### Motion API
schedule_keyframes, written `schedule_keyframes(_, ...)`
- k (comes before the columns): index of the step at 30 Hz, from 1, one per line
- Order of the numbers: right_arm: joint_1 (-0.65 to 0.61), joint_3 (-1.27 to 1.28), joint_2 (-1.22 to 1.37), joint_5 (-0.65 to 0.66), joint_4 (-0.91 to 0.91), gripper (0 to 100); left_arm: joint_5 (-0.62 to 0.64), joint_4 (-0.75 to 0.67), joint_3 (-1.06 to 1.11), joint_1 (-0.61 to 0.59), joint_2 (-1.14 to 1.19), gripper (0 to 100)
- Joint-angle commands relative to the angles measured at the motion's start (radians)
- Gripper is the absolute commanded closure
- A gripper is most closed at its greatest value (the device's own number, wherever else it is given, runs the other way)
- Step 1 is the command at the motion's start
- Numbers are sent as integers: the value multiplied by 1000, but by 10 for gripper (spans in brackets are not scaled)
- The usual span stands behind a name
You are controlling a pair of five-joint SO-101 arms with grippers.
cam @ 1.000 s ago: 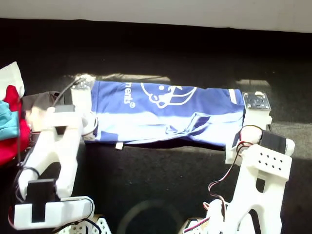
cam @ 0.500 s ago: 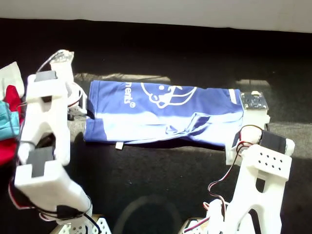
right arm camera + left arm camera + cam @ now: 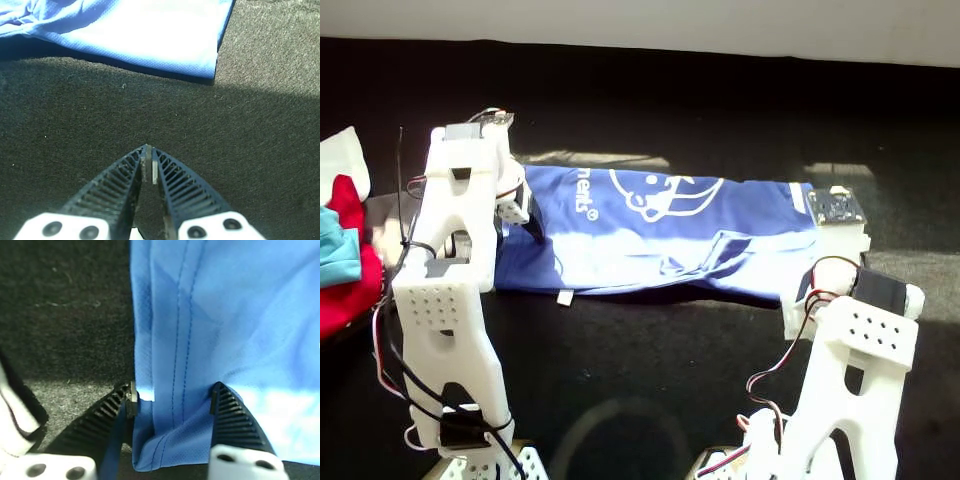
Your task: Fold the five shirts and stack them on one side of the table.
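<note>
I find the blue shirt (image 3: 660,235) lying flat across the middle of the dark worktop (image 3: 650,360), folded into a long band with its white print facing up. A small white tag shows at its near edge.

The left tool (image 3: 174,392) stands released at the shirt's left end, its jaws spread wide across the stitched hem; one finger (image 3: 112,407) is on the bare worktop just beside the hem and the other (image 3: 227,410) rests on the blue cloth. The cloth between them is not pinched.

The right tool (image 3: 148,156) is clenched on nothing, tips together, above bare worktop near the shirt's right end and apart from the cloth.

A heap of clothes (image 3: 342,275), red, teal and white, sits at the worktop's edge on the left arm's side, apart from the blue shirt.
</note>
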Motion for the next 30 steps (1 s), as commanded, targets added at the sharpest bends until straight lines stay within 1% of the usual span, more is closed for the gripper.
schedule_keyframes(1,1,2,-22,6,-1,992,3,21,-91,-1,58,755)
schedule_keyframes(7,1,2,-22,6,-4,992,3,91,-243,-64,124,755)
schedule_keyframes(15,-4,2,-22,3,-7,992,-18,127,-286,-44,191,761)
schedule_keyframes(16,-4,2,-22,3,-7,992,-18,129,-286,-45,191,788)
schedule_keyframes(17,-4,2,-22,3,-5,992,-20,135,-286,-47,191,843)
schedule_keyframes(19,-2,2,-22,3,-5,992,-20,140,-286,-51,191,1000)
schedule_keyframes(21,-2,2,-22,2,-7,992,-32,143,-286,-67,191,972)
schedule_keyframes(22,-2,4,-22,2,-8,992,-44,143,-288,-73,191,994)
schedule_keyframes(25,1,24,-22,2,-38,992,-57,161,-288,-104,166,990)
schedule_keyframes(27,13,81,-22,2,-105,992,-68,184,-288,-125,125,991)
schedule_keyframes(30,53,203,-22,2,-246,992,-118,242,-288,-136,48,991)
